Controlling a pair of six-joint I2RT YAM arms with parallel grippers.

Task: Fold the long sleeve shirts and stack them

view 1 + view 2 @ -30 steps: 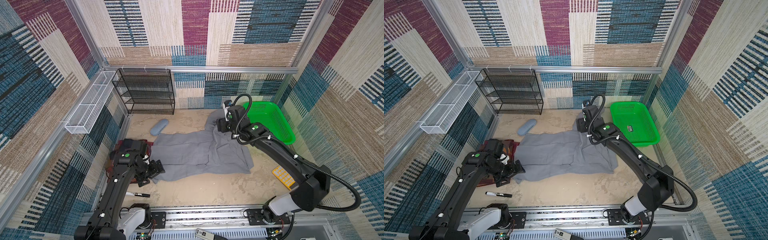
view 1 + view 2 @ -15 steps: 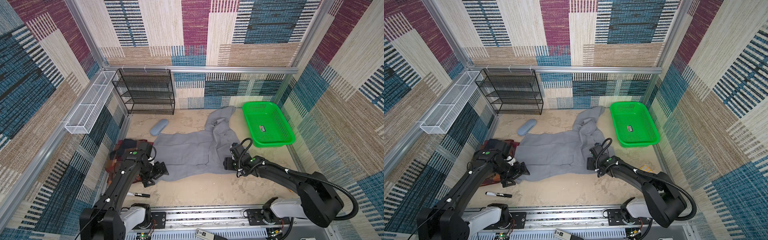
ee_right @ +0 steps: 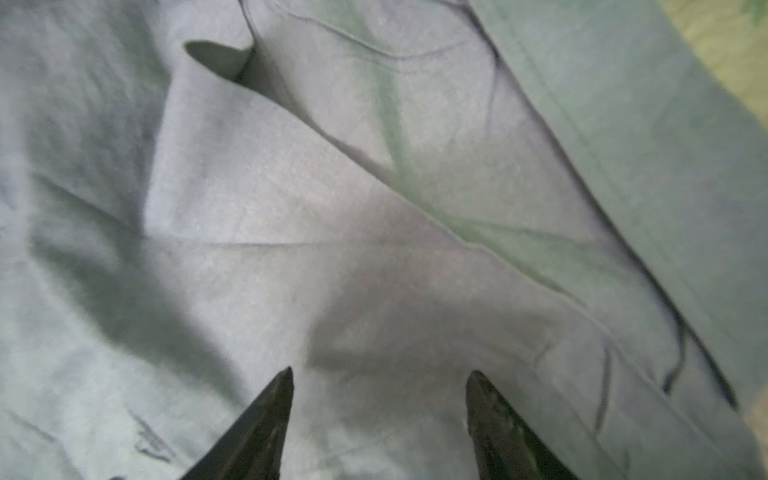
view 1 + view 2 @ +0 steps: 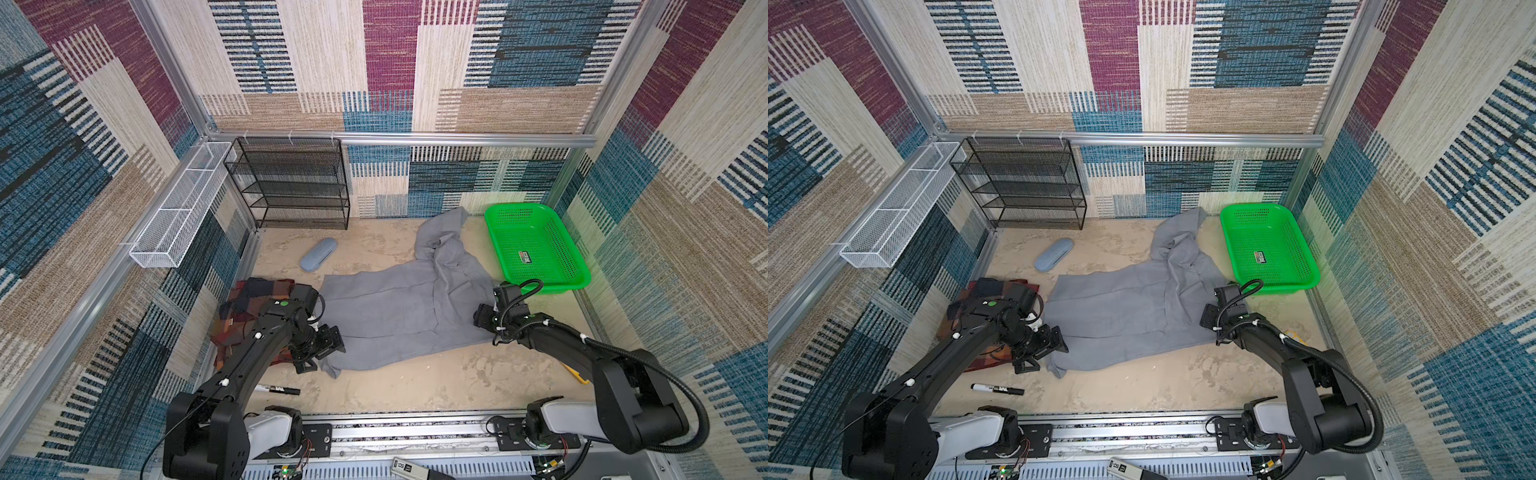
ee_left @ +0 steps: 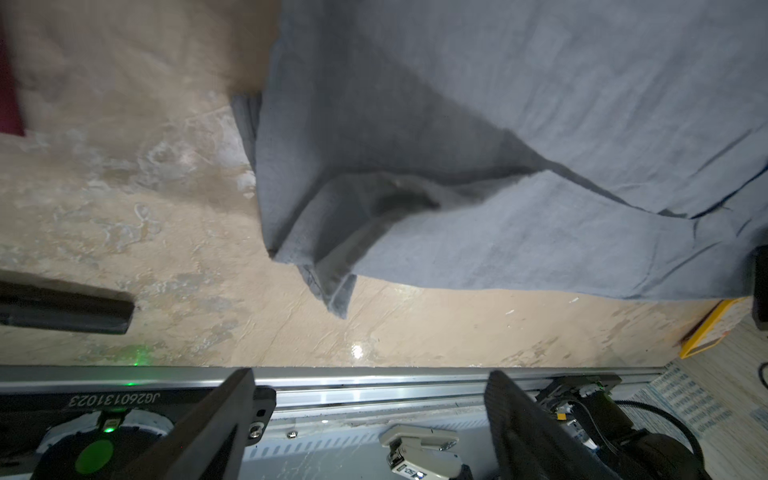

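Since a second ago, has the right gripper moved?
Yes. The right gripper came toward the front rail: from beside the green basket's far left corner to past its near left corner, now over the grey shirt's right edge.

Plaid shirt [image 4: 249, 293] partly under left arm [image 4: 245, 357]

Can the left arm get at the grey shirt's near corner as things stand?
Probably yes. The left gripper sits right by the grey shirt's near corner with its jaws open, and nothing lies on that corner; the black marker lies apart from it.
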